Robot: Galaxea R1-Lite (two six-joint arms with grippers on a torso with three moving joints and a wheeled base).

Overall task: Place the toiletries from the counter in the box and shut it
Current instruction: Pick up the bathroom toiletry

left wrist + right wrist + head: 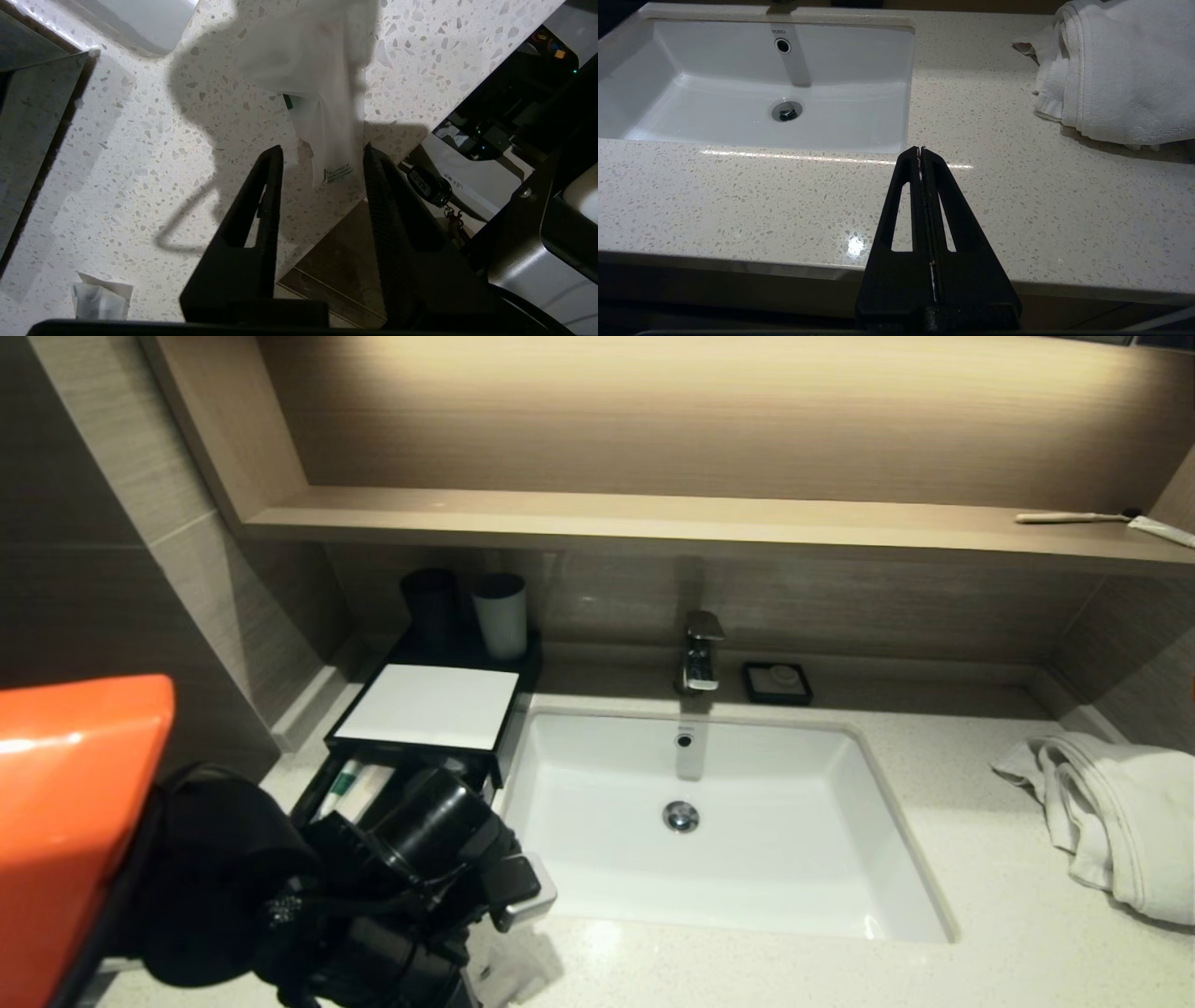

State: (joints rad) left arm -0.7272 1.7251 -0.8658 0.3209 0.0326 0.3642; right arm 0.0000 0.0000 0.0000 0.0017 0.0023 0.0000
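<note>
The left arm reaches in low over the front left corner of the worktop (pixel 980 896), its black wrist bent downward. The left gripper (pixel 322 154) hangs above the front edge there, fingers partly open with nothing clamped between them; one ribbed finger (pixel 387 196) shows its inner pad. The right gripper (pixel 920 151) is held back at the front edge of the worktop, right of the middle, pointing toward the back, its two fingers pressed flat together
</note>
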